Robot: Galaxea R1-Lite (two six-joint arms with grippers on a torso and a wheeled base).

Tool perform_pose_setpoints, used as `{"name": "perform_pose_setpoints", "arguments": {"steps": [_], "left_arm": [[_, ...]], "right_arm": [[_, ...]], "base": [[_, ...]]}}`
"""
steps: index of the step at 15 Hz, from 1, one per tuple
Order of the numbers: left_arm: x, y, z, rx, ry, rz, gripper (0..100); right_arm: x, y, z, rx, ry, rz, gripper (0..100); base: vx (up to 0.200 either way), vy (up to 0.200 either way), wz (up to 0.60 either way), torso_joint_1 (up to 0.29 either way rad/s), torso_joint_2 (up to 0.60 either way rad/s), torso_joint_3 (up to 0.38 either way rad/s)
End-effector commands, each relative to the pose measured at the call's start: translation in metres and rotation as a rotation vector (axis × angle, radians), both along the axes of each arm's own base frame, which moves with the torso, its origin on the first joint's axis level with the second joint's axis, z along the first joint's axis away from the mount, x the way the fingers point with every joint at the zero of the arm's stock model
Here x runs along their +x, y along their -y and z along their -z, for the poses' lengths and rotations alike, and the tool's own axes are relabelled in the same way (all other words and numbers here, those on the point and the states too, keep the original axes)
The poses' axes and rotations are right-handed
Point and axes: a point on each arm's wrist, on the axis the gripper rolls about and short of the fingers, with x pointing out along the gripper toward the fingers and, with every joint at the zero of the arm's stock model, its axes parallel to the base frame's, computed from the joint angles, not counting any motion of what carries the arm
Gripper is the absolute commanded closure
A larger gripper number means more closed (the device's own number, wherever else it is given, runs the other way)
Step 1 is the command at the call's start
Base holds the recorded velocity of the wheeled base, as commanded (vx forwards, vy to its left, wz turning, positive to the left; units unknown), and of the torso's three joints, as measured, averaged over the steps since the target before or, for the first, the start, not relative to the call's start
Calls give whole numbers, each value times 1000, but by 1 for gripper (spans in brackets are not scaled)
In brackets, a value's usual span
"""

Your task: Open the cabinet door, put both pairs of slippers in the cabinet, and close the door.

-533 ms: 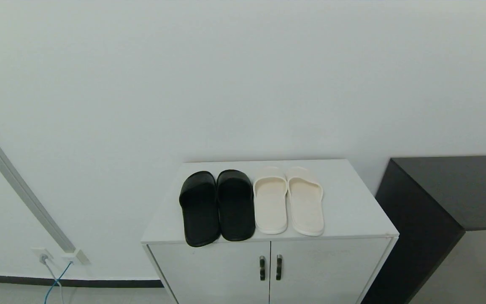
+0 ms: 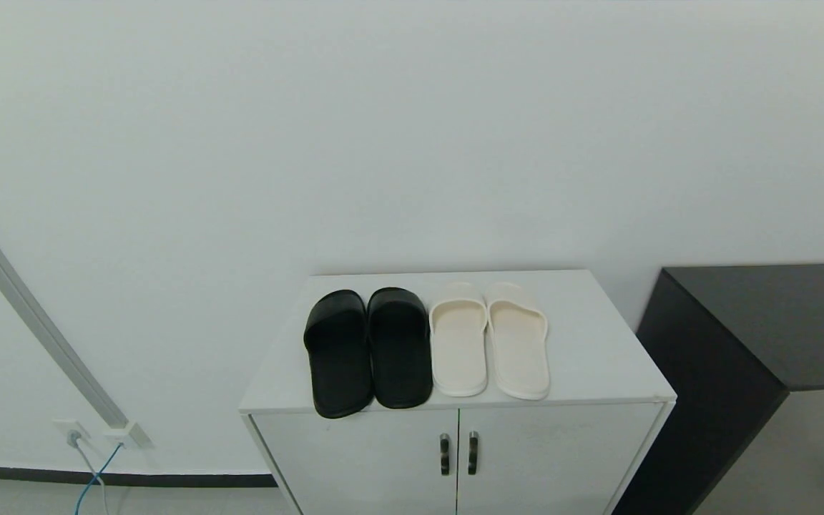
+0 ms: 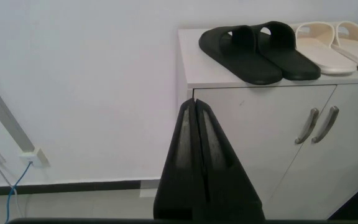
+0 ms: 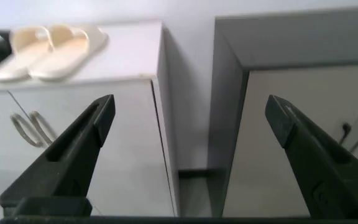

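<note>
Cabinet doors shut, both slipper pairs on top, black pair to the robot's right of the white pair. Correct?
No: the head view shows the black pair to the robot's left of the white pair. Both pairs are on top of the cabinet and its doors are shut.

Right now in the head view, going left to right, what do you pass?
wall sockets → black slippers → cream slippers → dark cabinet
</note>
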Motion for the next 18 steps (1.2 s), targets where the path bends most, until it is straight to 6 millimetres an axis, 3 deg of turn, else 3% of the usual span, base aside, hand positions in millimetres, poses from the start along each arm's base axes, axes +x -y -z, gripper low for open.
{"name": "perform_pose_setpoints", "arguments": {"steps": [1, 4, 7, 8, 12, 13, 16, 18], "left_arm": [[0, 0, 0, 0, -1, -1, 100], [0, 0, 0, 6, -3, -9, 100], [0, 0, 0, -2, -1, -7, 100], [0, 0, 0, 0, -1, -7, 100], [0, 0, 0, 0, -1, -7, 100], [0, 0, 0, 0, -1, -7, 100], [0, 0, 0, 0, -1, -7, 100], [0, 0, 0, 0, -1, -7, 100]], "right_arm": [[-1, 0, -25, 8, -6, -19, 0], [17, -2, -31, 12, -160, -107, 0], [42, -5, -50, 30, -278, -226, 0], [63, -6, -66, 42, -327, -271, 0], [114, -21, -83, 59, -351, -395, 0], [131, -33, -92, 81, -355, -393, 0], [146, -60, -104, 70, -375, -438, 0], [164, -92, -110, 62, -405, -469, 0]], "base": [[0, 0, 0, 0, 0, 0], [0, 0, 0, 0, 0, 0], [0, 0, 0, 0, 0, 0], [0, 0, 0, 0, 0, 0], [0, 0, 0, 0, 0, 0], [0, 0, 0, 0, 0, 0], [0, 0, 0, 0, 0, 0], [0, 0, 0, 0, 0, 0]]}}
